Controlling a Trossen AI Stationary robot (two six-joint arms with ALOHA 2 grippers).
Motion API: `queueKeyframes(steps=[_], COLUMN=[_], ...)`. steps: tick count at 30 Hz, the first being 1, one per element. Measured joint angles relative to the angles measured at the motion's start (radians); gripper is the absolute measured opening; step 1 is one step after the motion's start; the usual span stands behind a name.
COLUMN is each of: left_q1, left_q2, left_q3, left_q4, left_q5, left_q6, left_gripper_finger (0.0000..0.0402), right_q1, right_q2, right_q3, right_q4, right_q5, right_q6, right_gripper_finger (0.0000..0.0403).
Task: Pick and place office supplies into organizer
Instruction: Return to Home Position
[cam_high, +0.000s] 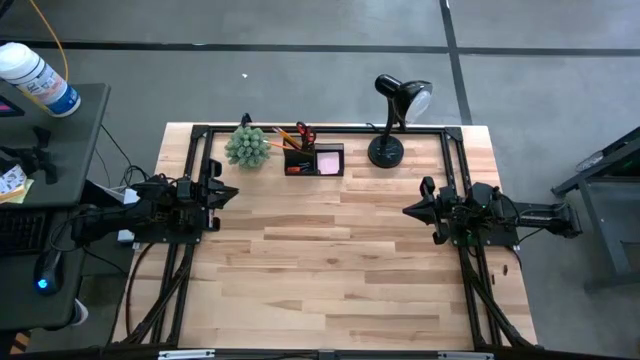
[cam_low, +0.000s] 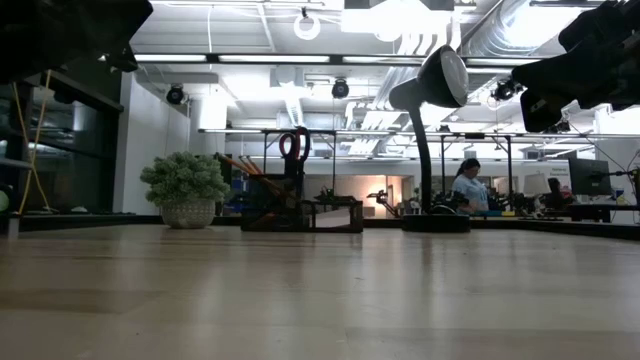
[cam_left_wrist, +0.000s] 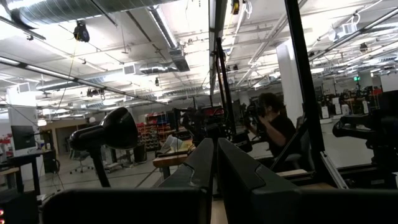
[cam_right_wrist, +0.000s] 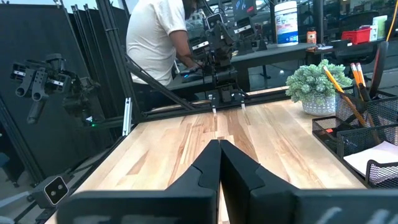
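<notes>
The black mesh organizer (cam_high: 315, 160) stands at the table's far edge, between a green plant and a black lamp. Red-handled scissors (cam_high: 303, 133) and orange pencils (cam_high: 288, 135) stick up out of its taller compartment, and a pink sticky-note pad (cam_high: 329, 160) lies in the lower one. The low view shows the organizer (cam_low: 300, 212) with the scissors (cam_low: 292, 145) upright in it. My left gripper (cam_high: 232, 192) hangs shut over the table's left side, pointing right and slightly upward. My right gripper (cam_high: 408, 211) hangs shut over the right side, pointing left. Both are well short of the organizer and hold nothing.
A spiky green plant (cam_high: 247, 147) in a pale pot stands left of the organizer. A black desk lamp (cam_high: 395, 120) stands to its right. Bare wooden tabletop (cam_high: 330, 270) lies between the arms and toward the near edge. People are at desks in the room beyond.
</notes>
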Motion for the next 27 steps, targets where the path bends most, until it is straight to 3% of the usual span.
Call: queueKeyframes(steps=[27], left_q1=[0.000], left_q2=[0.000], left_q3=[0.000], left_q4=[0.000], left_q5=[0.000], left_q6=[0.000], left_gripper_finger=[0.0012], right_q1=[0.000], right_q2=[0.000], right_q3=[0.000], right_q4=[0.000], right_q5=[0.000], right_q6=[0.000], right_gripper_finger=[0.0006])
